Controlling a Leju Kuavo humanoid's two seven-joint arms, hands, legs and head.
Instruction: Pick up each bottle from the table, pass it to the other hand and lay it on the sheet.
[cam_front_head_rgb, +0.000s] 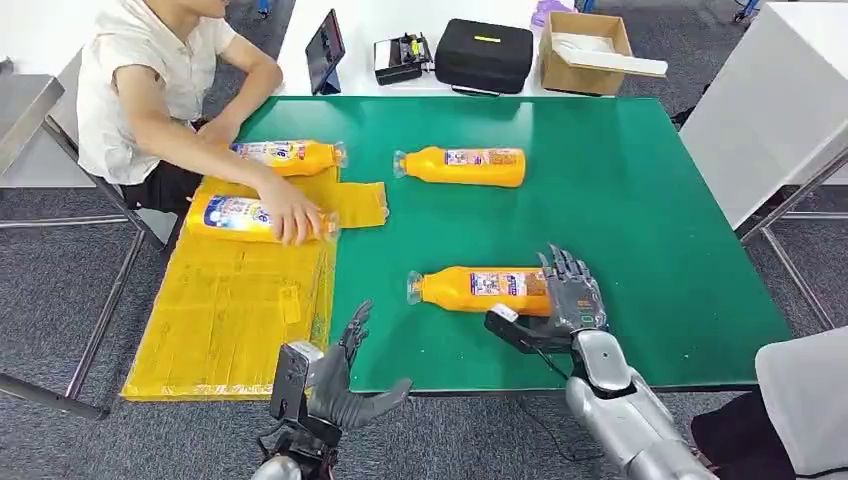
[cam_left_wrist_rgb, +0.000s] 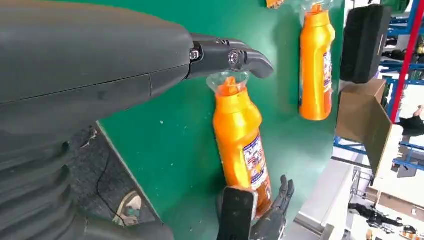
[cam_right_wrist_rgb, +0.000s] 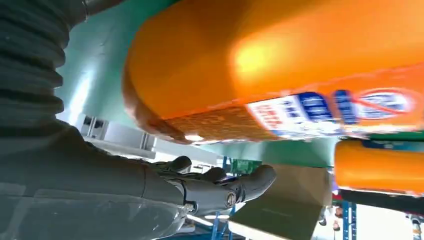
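Observation:
Several orange bottles lie on their sides. The nearest bottle (cam_front_head_rgb: 478, 289) (cam_left_wrist_rgb: 242, 145) (cam_right_wrist_rgb: 280, 65) lies on the green table (cam_front_head_rgb: 640, 230), cap toward the yellow sheet (cam_front_head_rgb: 230, 310). My right hand (cam_front_head_rgb: 565, 300) (cam_left_wrist_rgb: 270, 220) sits at its base, fingers (cam_right_wrist_rgb: 225, 187) straight behind it and thumb in front, not closed. My left hand (cam_front_head_rgb: 340, 385) hovers open at the table's front edge. A second bottle (cam_front_head_rgb: 465, 166) (cam_left_wrist_rgb: 315, 65) lies farther back. A third bottle (cam_front_head_rgb: 290, 156) rests at the sheet's far end. A person's hand (cam_front_head_rgb: 290, 215) holds a fourth bottle (cam_front_head_rgb: 235, 216) on the sheet.
A person (cam_front_head_rgb: 150, 90) sits at the table's left corner. Behind the table stand a tablet (cam_front_head_rgb: 325, 50), a black case (cam_front_head_rgb: 484, 55) (cam_left_wrist_rgb: 365, 42) and a cardboard box (cam_front_head_rgb: 585, 50). A white table (cam_front_head_rgb: 770, 110) stands to the right.

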